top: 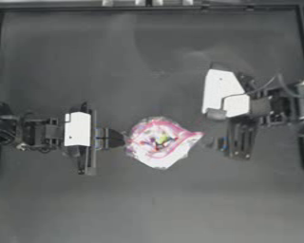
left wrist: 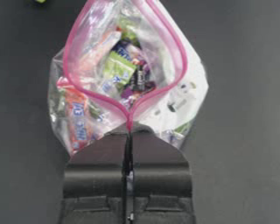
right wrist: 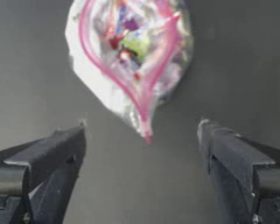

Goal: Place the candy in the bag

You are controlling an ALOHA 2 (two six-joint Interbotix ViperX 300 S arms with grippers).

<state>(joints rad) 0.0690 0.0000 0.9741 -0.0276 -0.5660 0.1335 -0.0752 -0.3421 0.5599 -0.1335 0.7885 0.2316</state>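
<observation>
One bag (top: 159, 142) is present: a clear zip bag with a pink-red strip along its mouth, lying near the centre of the dark bench (top: 148, 61). Its mouth is spread open in a pointed oval, and several colourful wrapped sweets show through the plastic; their exact number cannot be determined. One yellow-green sweet (right wrist: 136, 44) is visible inside the open mouth among the others; whether this is the candy of the task cannot be confirmed. A small yellow-green item (left wrist: 40, 1) lies on the bench beyond the bag, cut off by the edge of the left wrist view. Two arms are in view. The left pincer (left wrist: 129, 131) is closed on the near corner of the bag's mouth strip, jaws pressed together with the strip between them. The right pincer (right wrist: 142, 131) is open and holds nothing; its jaws stand wide apart, just short of the opposite pointed end of the bag. The bench surface is plain, dark and matte, bounded by a raised frame (top: 148, 6) along its far edge.
</observation>
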